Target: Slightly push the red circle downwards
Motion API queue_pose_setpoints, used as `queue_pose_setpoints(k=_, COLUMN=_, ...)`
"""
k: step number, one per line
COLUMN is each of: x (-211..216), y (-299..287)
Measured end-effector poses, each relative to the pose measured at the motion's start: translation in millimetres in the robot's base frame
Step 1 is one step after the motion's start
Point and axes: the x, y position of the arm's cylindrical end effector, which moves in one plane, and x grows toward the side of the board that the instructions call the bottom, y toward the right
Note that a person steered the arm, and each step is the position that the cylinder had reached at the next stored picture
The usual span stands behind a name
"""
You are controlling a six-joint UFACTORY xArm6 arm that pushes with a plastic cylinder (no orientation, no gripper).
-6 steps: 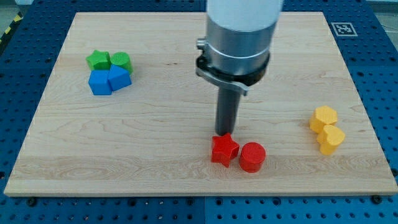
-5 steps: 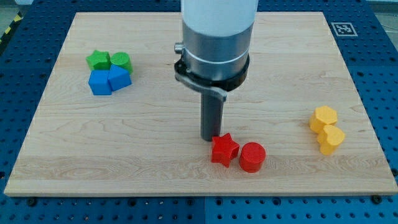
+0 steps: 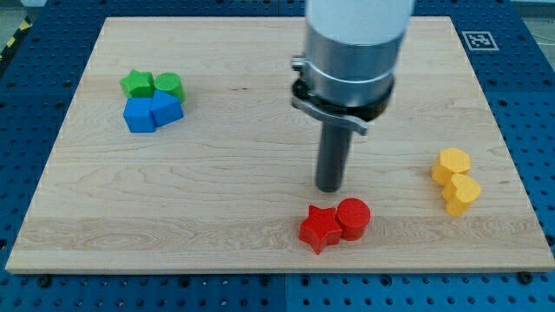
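The red circle (image 3: 354, 217) lies on the wooden board (image 3: 217, 173) near the view's bottom, right of centre. A red star (image 3: 319, 228) touches its left side and sits slightly lower. My tip (image 3: 329, 188) is just above the two red blocks, over the gap between them, a little above and left of the red circle. It stands clear of both.
Two yellow blocks (image 3: 456, 179) lie stacked one below the other at the view's right. At the upper left sits a cluster: a green star (image 3: 136, 84), a green cylinder (image 3: 169, 86), a blue cube (image 3: 139, 114) and another blue block (image 3: 166, 109).
My tip swung left, then right, and now stands further right. The red star has shifted down and right and now presses against the red circle, which has stayed about where it was.
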Motion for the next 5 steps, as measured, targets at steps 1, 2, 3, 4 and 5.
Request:
queue_pose_setpoints(k=1, x=6.4, y=31.2)
queue_pose_setpoints(k=2, x=22.6, y=33.1)
queue_pose_setpoints(k=3, x=27.0, y=33.1)
queue_pose_setpoints(k=4, x=28.6, y=33.1)
queue_pose_setpoints(k=5, x=36.5, y=33.1)
